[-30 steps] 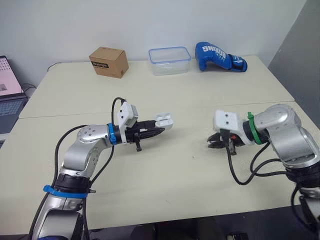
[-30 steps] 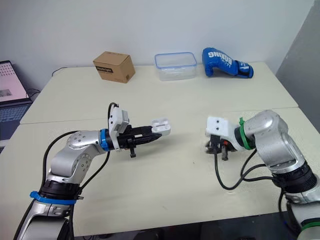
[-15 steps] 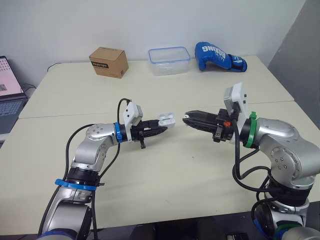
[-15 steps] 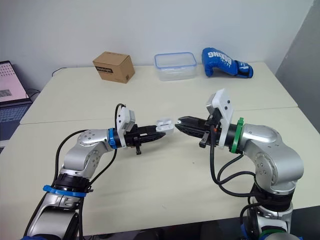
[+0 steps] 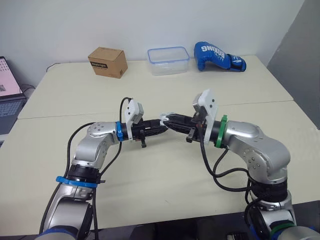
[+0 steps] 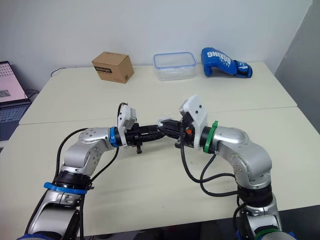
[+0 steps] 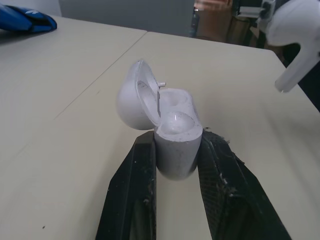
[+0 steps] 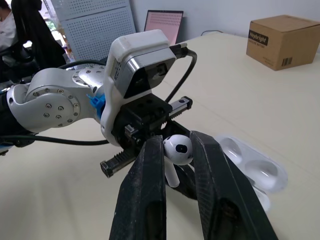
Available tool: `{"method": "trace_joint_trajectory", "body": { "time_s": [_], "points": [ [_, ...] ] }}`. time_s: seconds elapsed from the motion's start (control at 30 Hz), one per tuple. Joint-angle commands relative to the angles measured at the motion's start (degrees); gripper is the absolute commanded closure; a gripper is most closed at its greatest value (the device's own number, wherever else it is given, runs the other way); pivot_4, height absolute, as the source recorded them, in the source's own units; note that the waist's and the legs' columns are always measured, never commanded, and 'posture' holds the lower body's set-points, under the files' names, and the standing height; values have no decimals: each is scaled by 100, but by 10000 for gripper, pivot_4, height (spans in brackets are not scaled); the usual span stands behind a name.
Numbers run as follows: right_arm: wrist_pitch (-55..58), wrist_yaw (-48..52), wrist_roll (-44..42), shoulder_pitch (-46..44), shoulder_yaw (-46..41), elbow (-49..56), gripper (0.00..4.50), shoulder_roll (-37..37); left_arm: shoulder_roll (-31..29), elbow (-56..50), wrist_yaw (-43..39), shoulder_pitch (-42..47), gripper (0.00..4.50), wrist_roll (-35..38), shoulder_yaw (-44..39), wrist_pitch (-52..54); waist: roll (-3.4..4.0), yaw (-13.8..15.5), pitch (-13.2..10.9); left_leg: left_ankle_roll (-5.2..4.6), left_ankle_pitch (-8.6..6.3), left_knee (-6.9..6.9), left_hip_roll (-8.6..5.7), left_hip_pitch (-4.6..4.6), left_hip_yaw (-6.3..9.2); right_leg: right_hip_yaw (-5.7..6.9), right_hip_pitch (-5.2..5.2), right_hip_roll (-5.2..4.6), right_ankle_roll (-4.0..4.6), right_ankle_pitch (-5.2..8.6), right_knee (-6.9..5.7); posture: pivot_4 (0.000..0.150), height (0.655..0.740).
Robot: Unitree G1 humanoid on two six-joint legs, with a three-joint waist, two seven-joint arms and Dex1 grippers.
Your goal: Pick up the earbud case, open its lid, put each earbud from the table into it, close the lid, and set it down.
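On your cream surface [image 5: 165, 185], the white lettering on the blue boxing glove [image 5: 217, 56] and the dark label on the brown cardboard box [image 5: 107, 61] were legible. Your left pincer [image 7: 176, 142] gripped the open-lidded white earbud case [image 7: 172, 130] above the surface. Your right pincer [image 8: 177, 144] pinched a white earbud [image 8: 178, 150] near the case, without touching it.

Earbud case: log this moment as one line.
left end effector: shut on earbud case, lid open | right end effector: shut on earbud, close to case, not touching | stage: earbud not yet inserted
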State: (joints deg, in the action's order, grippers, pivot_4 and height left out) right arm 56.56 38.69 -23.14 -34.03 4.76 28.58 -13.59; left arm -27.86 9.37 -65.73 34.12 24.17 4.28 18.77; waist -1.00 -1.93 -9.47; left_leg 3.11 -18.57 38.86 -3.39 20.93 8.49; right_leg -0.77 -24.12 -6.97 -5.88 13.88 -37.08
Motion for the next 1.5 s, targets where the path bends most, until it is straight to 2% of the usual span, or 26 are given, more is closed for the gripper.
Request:
{"method": "trace_joint_trajectory", "body": {
  "time_s": [0.03, 0.43, 1.5],
  "points": [
    [-392, -279, 84, -87, 134, -67, 41169, 89, 34, -350, -8, 138, 37195, 113, -43, 59, 0, 0, 0, 0, 0, 0, 0, 0, 0, 0, 1, 0, 0, 0, 1, 1500, 7307],
    [-774, -756, 128, -240, 305, -394, 41169, 163, 65, -632, 14, 69, 37195, 192, -103, 187, 0, -3, 0, 0, 0, 0, -1, 0, 0, 0, 0, 1, 0, 0, 2, 1500, 7307],
    [-791, -915, -199, -302, 216, -532, 41169, 66, 32, -826, 259, -169, 37195, 328, -312, 159, 1, -3, 0, 0, 0, -1, 0, 0, 0, -1, 0, 1, 0, 0, 1, 1500, 7307]
  ]
}}
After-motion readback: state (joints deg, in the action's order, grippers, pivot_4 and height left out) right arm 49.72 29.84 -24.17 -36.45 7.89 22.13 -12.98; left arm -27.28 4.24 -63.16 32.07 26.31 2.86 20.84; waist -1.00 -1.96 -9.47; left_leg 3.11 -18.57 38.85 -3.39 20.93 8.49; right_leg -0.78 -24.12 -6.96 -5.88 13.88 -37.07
